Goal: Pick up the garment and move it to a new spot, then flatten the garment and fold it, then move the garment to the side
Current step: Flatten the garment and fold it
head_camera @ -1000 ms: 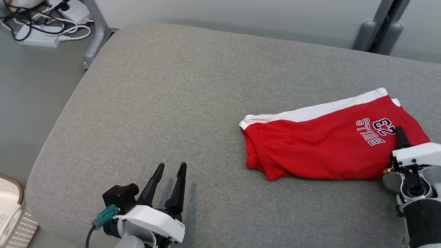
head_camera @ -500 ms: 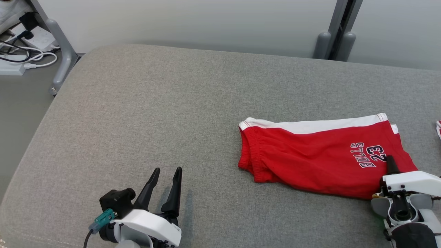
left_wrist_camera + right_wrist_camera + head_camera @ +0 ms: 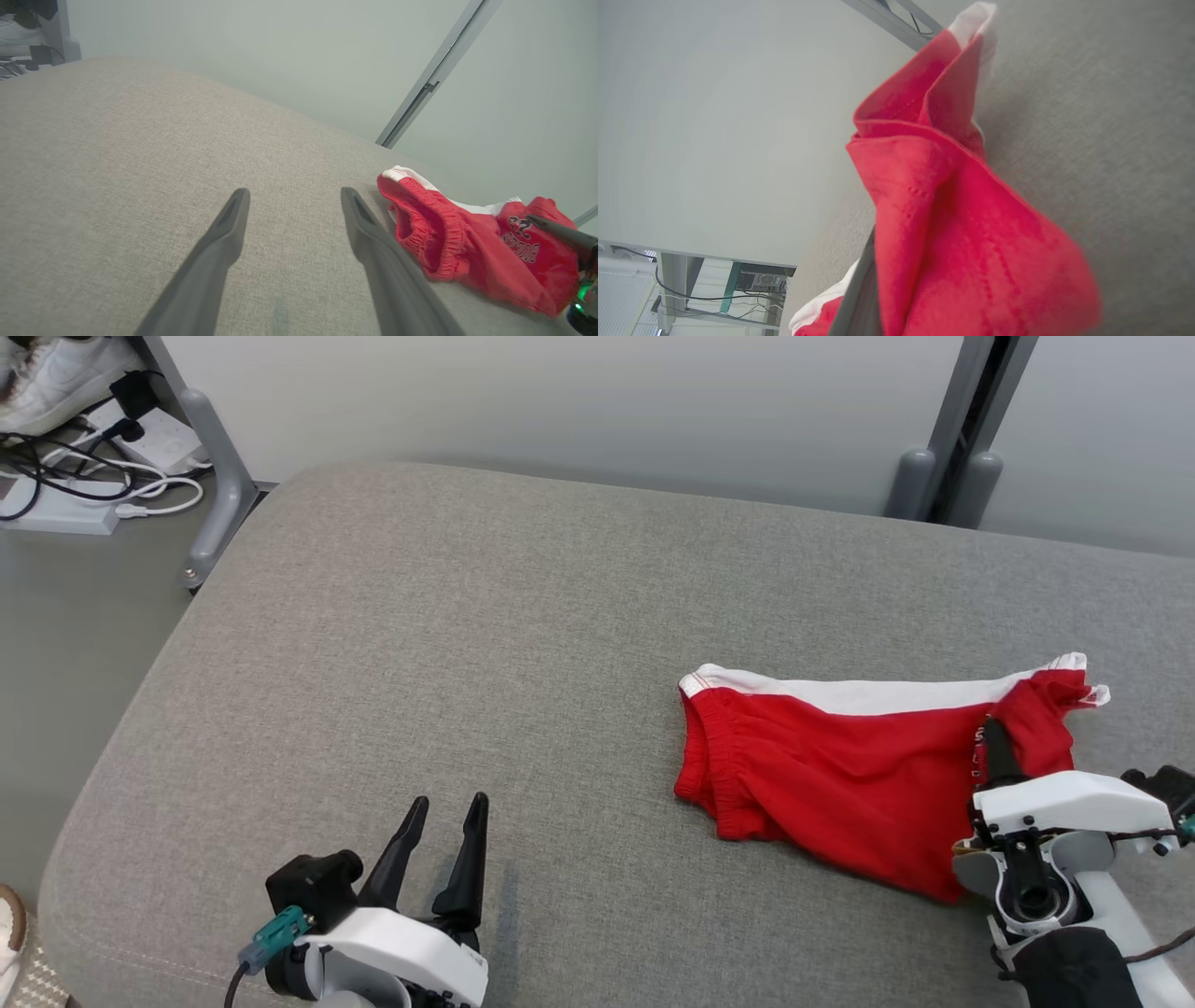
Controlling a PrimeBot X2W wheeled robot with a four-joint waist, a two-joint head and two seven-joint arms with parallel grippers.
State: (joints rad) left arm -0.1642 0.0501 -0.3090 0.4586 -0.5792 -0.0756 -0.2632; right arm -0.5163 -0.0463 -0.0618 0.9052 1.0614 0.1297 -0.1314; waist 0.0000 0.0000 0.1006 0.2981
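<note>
The garment (image 3: 822, 765) is a pair of red shorts with a white side stripe, folded on the grey cushion (image 3: 467, 644) at the right. My right gripper (image 3: 995, 739) is shut on its leg end, which is lifted and bunched; the waistband end still lies on the cushion. Up close in the right wrist view, the red cloth (image 3: 952, 224) drapes over one dark finger. My left gripper (image 3: 444, 847) stands open near the cushion's front edge, well left of the shorts, nothing between its fingers (image 3: 219, 247). The left wrist view has the shorts (image 3: 448, 233) at its right.
The cushion's left edge drops to the floor, where cables and a power strip (image 3: 65, 495) lie beside a grey metal leg (image 3: 217, 476). A pale wall and an upright post (image 3: 952, 439) stand behind the cushion. A shoe (image 3: 56, 383) shows at the top left.
The camera has shifted between frames. My right gripper has raised the leg end of the shorts, which now bunches up, the printed number still showing in the left wrist view; the left gripper has stayed open in place.
</note>
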